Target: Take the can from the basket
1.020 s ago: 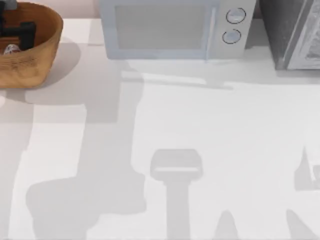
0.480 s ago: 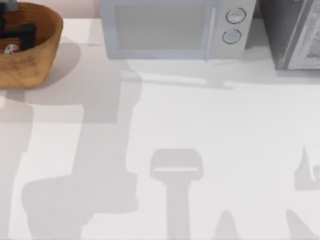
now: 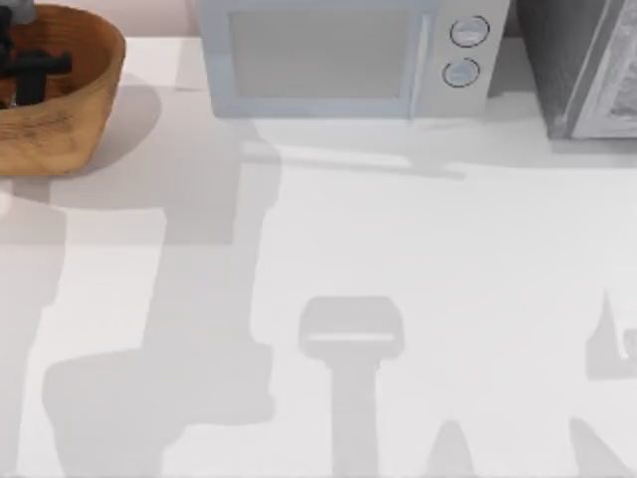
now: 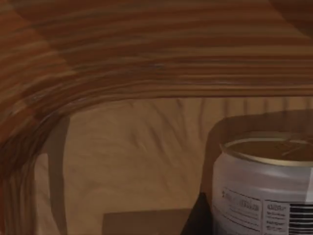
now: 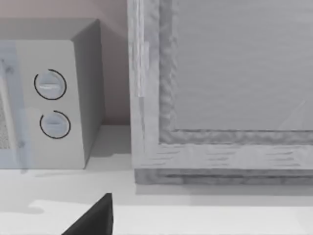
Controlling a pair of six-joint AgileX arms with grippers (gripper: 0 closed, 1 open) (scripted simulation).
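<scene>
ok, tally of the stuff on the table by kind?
Basket: 1
Can: 1, inside the basket
Microwave: 1
Grey cabinet: 1
Total: 4

three camera views of one table scene.

from the top view you look steeply down on the white table (image 3: 398, 249), with the basket (image 3: 70, 129) cut by the left edge, the microwave (image 3: 348, 60) at the far edge and a grey cabinet (image 3: 587, 70) at the far right. the left wrist view sits very near, inside the basket (image 4: 146, 63), facing its ribbed wall with the can (image 4: 264, 191) close by. the right wrist view looks low across the table at the microwave's dials (image 5: 51, 105) and the cabinet (image 5: 225, 88); you share these two with the top view.
</scene>
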